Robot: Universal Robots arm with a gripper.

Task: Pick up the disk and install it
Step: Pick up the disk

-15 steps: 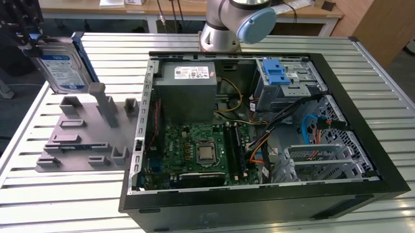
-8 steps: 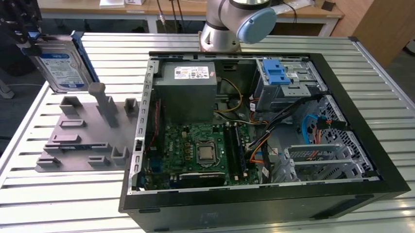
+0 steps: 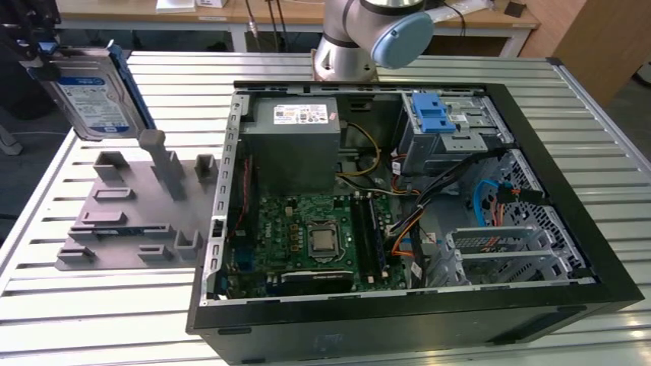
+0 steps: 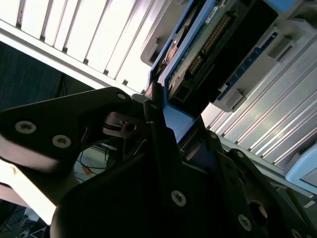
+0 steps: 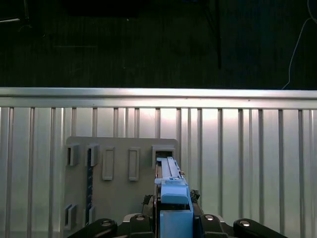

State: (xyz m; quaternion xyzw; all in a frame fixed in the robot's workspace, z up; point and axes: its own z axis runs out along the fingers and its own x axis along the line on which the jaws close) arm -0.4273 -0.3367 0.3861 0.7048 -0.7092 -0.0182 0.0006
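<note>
**A:** What did the exterior view show?

**B:** The disk (image 3: 94, 95) was held up on edge, slightly tilted, at the exterior view's left, over the far end of the grey fixture (image 3: 137, 206). Its label faced the camera. The gripper (image 3: 43, 57) gripped its upper corner. The open computer case (image 3: 569, 252) lay on the slatted table (image 3: 102, 320) to the exterior view's right, well apart from the disk. The arm (image 3: 367, 38) rose behind the case.

**A:** And the second wrist view?

**B:** There the gripper (image 4: 163, 129) had its black jaws closed on the disk (image 4: 218, 44), pinching the blue rail (image 4: 176, 119) along its edge. The circuit-board side and connector were visible, and the table's slats (image 4: 74, 34) ran behind.

**A:** The first wrist view?

**B:** It looked past the gripper (image 5: 173, 223) along the disk's (image 5: 173, 198) blue edge, clamped between the jaws. Beyond it lay the fixture (image 5: 119, 198) with its slots, flat on the table (image 5: 247, 158).
</note>
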